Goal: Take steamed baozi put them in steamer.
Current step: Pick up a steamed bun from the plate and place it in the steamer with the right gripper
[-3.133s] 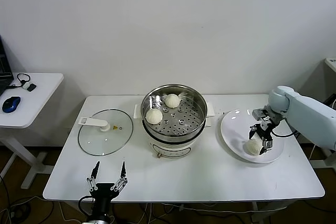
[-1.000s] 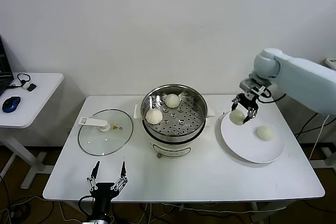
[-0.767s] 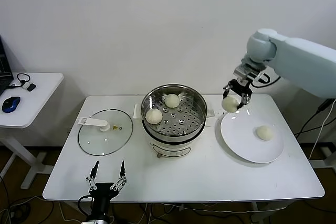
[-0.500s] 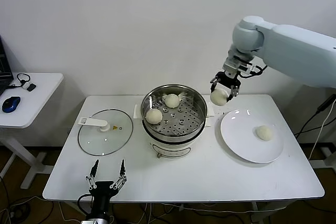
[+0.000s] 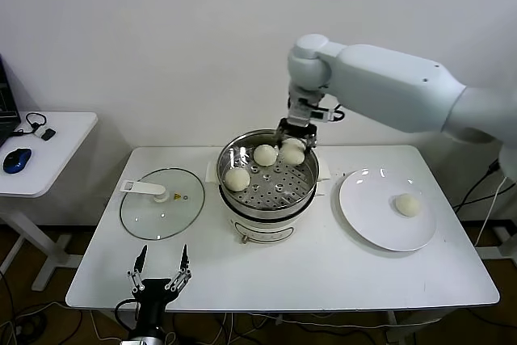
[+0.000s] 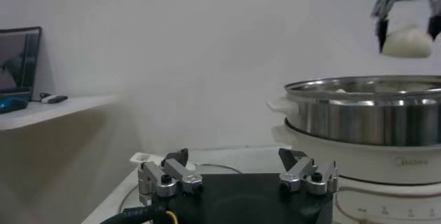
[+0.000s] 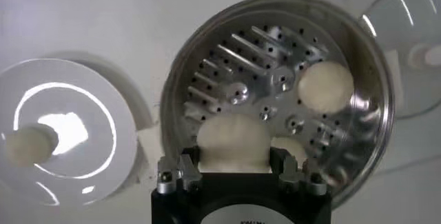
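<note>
The white table [image 5: 283, 272] carries everything, largest first: the steamer [image 5: 269, 179] stands at its middle, its open mouth facing straight up and its round steel basket upright on the white pot base, with no long axis to speak of. To its right lies the white plate [image 5: 371, 216], and to its left the flat glass lid [image 5: 161, 204] with its white handle.

The right arm reaches in from the right, and the right gripper [image 5: 293, 145] hangs over the far right part of the basket, its claw still mostly open around the held baozi [image 5: 292, 153], which is above the perforated floor. Two more buns sit inside: the far baozi [image 5: 265, 155] just left of the held one, and the left baozi [image 5: 237, 178] nearer the basket's left wall. The plate baozi [image 5: 406, 204] lies alone on the right part of the plate. All four are round domes.

The right wrist view looks straight down and shows the held bun pinched between both fingers [image 7: 180, 170], plus the basket's ridges and holes. The left wrist view, from table height, shows the steamer's side wall and the held bun above the rim.

The left gripper [image 5: 159, 279] waits at the near left edge of the table, claw spread wide
</note>
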Motion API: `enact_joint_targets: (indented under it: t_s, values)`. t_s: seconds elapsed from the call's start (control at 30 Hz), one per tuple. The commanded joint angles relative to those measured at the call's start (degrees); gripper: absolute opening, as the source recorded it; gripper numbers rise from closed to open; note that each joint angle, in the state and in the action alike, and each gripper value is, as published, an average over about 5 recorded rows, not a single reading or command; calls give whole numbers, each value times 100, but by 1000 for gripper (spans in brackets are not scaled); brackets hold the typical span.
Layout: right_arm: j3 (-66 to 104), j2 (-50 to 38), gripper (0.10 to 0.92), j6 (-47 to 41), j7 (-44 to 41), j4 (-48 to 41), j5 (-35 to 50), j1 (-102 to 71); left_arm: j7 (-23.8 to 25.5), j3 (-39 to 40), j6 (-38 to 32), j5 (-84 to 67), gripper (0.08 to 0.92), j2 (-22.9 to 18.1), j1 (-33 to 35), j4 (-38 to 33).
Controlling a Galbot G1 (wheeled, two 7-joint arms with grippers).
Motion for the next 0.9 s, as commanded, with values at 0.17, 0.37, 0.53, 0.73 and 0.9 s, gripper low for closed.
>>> enact_joint_targets:
  t_s: [0.17,0.37,0.53,0.73,0.9]
  values:
    - [158,602,651,198,16,9,-625,-698,4,-23,-31,-12,823,19,39,7]
    - [136,524,653,170,21,73,-583,-765,6,-30,-9,-23,823,24,18,9]
    - [124,511,653,171,22,140,-582,-818,5,-23,5,-21,823,20,-2,21]
    - [122,530,653,164,23,167,-587,-901,4,-28,7,-25,823,18,2,30]
    - [122,533,653,163,28,154,-604,-954,4,-28,7,-31,823,17,0,35]
